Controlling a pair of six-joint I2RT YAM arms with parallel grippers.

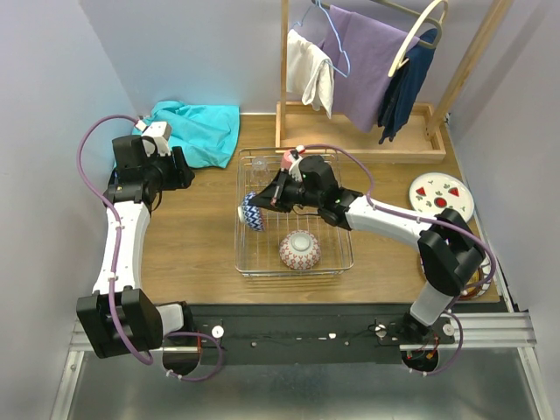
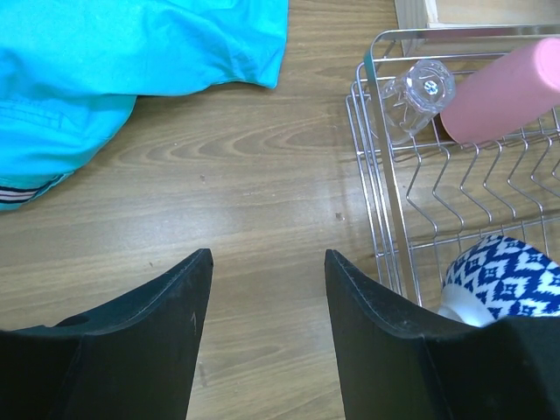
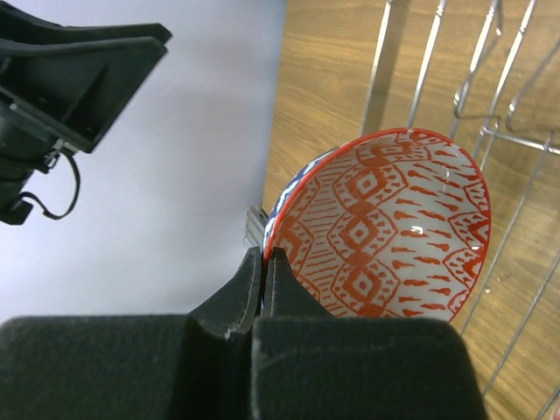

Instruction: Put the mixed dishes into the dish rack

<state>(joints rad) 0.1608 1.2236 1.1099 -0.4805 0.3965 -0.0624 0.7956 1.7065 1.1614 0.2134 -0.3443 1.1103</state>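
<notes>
Right gripper (image 3: 264, 262) pinched shut on rim of blue-patterned bowl (image 3: 385, 227), held on edge inside dish rack (image 1: 295, 273) at its 9 o'clock side; pink-patterned bowl (image 1: 299, 250) inverted at rack's 6 o'clock. Left gripper (image 2: 268, 262) roughly half open, empty, above wooden table (image 2: 262, 175) at rack's 9 o'clock.

Seen from above, the right arm (image 1: 385, 219) hides most of the cup (image 1: 288, 160) and part of one plate (image 1: 480, 287). The glass (image 1: 259, 164) can be made out. At the left wrist, the frame's edge crops the cloth (image 2: 131, 52), and the left end effector (image 2: 267, 258) covers the lower side of the blue bowl (image 2: 503, 276).
</notes>
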